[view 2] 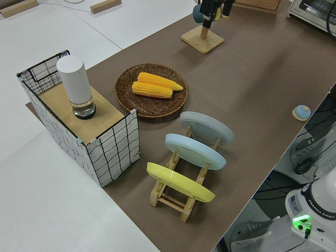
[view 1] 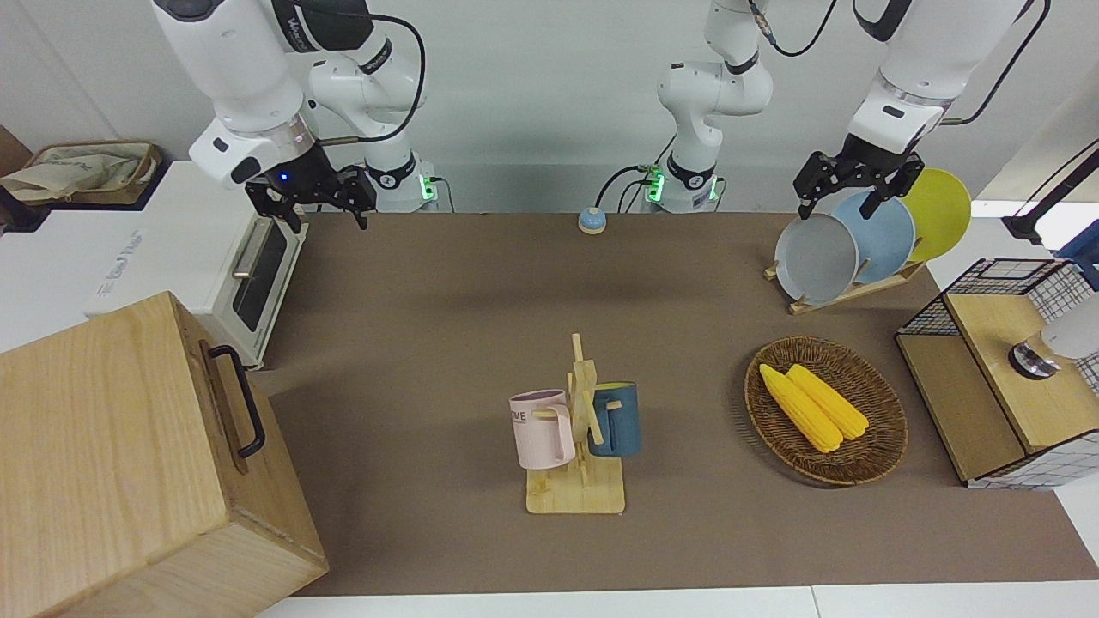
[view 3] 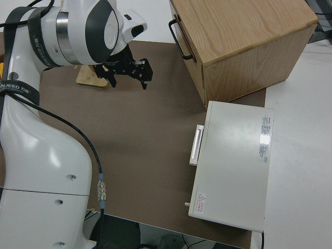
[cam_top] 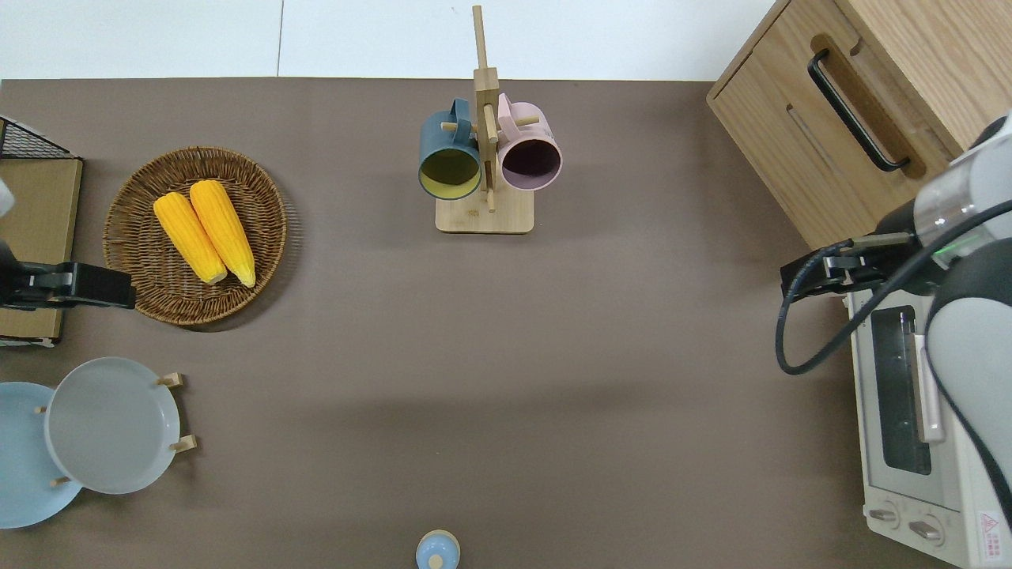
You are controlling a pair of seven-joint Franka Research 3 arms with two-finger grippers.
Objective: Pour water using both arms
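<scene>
Both arms hang above the table with nothing held. My right gripper [view 1: 319,215] [cam_top: 822,278] [view 3: 128,82] is open over bare mat beside the toaster oven [cam_top: 909,411]. My left gripper [view 1: 837,206] [cam_top: 87,286] is open over the gap between the wicker basket [cam_top: 142,300] and the wire shelf [view 1: 987,283]. A pink mug [view 1: 539,429] and a blue mug [view 1: 618,421] hang on a wooden mug tree [cam_top: 484,215] farther from the robots, mid-table. A white cylindrical bottle [view 2: 76,84] stands on the wire shelf. No water shows.
A wooden cabinet [view 1: 129,463] with a black handle stands at the right arm's end, farther out than the toaster oven. The basket holds two corn cobs [view 1: 811,408]. A rack of three plates [view 1: 846,245] and a small blue knob [view 1: 591,221] sit near the robots.
</scene>
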